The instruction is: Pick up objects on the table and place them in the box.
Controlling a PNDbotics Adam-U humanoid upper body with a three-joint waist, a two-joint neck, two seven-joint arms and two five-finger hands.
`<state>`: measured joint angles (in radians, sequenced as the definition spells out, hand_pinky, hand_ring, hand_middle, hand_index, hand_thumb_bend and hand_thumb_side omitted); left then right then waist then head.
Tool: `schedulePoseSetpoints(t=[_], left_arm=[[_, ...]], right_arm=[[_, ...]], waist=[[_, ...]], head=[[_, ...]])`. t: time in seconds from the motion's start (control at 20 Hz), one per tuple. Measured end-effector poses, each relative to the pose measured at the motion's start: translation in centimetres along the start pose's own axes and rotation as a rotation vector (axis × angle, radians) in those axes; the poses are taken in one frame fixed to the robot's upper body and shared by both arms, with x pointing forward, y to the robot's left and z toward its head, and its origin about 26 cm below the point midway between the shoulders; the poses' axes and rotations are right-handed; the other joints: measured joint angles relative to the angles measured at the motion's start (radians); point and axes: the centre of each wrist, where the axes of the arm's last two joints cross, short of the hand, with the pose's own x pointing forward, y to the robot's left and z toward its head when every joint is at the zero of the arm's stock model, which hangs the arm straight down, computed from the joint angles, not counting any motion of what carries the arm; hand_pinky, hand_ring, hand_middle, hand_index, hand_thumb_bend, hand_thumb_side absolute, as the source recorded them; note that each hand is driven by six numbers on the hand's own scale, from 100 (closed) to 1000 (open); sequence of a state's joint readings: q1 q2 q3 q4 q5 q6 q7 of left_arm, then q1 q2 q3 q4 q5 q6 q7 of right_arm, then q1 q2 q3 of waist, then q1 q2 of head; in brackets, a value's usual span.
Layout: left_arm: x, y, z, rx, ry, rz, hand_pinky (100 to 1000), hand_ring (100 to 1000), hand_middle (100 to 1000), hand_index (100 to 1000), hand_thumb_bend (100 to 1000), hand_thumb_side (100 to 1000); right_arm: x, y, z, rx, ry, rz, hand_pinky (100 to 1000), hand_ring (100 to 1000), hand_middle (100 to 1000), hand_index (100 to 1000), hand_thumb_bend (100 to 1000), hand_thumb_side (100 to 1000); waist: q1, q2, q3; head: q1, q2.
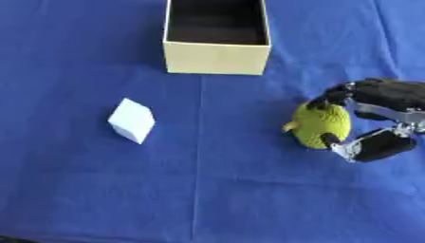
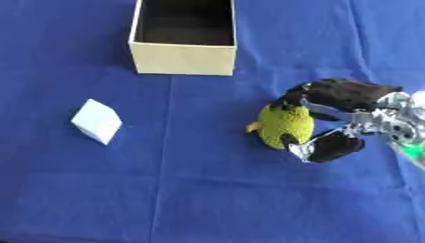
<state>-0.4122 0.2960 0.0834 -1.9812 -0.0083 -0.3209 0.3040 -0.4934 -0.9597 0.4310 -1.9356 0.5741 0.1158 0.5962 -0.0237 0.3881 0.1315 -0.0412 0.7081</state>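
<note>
A yellow-green knitted fruit-like toy with a small yellow nub on its left lies on the blue cloth at the right. My right hand comes in from the right, fingers curled over the toy's top and thumb under its lower side, shut on it. A white cube sits tilted on the cloth at the left, apart from both. The cream open-topped box stands at the back centre, its dark inside showing nothing. My left hand is out of view.
Blue cloth covers the whole table, with a straight crease running from the box toward the front. Open cloth lies between the toy and the box.
</note>
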Motion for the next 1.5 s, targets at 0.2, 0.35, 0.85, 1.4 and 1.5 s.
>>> schedulePoseSetpoints(t=[0.2, 0.35, 0.85, 1.4, 1.5], left_arm=[[0.0, 0.0, 0.0, -0.002, 0.002, 0.004, 836, 724, 659, 792, 100, 646], [0.0, -0.1, 0.0, -0.005, 0.005, 0.010, 834, 721, 655, 790, 100, 646], [0.0, -0.3, 0.1, -0.009, 0.011, 0.018, 829, 710, 643, 784, 100, 646], [0.0, -0.3, 0.1, -0.015, 0.018, 0.017, 826, 705, 637, 782, 100, 644], [0.0, -0.3, 0.1, -0.015, 0.018, 0.017, 826, 704, 637, 782, 100, 644]], right_arm=[[-0.3, 0.2, -0.7, 0.004, 0.024, 0.017, 811, 749, 722, 874, 300, 177], [-0.5, 0.3, -1.1, 0.003, 0.045, 0.042, 755, 684, 690, 824, 303, 139], [-1.0, 1.1, -1.7, -0.094, 0.098, 0.053, 626, 560, 531, 689, 100, 199], [0.2, 0.7, -0.4, -0.272, 0.028, 0.029, 655, 567, 429, 620, 100, 168], [0.4, 0.0, 0.2, -0.309, 0.003, 0.036, 658, 560, 422, 623, 100, 145]], waist=[[0.000, 0.000, 0.001], [0.001, 0.000, 0.002], [0.003, 0.000, -0.002], [0.004, 0.002, -0.008], [0.004, 0.002, -0.009]], head=[[-0.002, 0.000], [-0.003, 0.000], [-0.001, 0.000], [0.004, 0.000], [0.005, 0.000]])
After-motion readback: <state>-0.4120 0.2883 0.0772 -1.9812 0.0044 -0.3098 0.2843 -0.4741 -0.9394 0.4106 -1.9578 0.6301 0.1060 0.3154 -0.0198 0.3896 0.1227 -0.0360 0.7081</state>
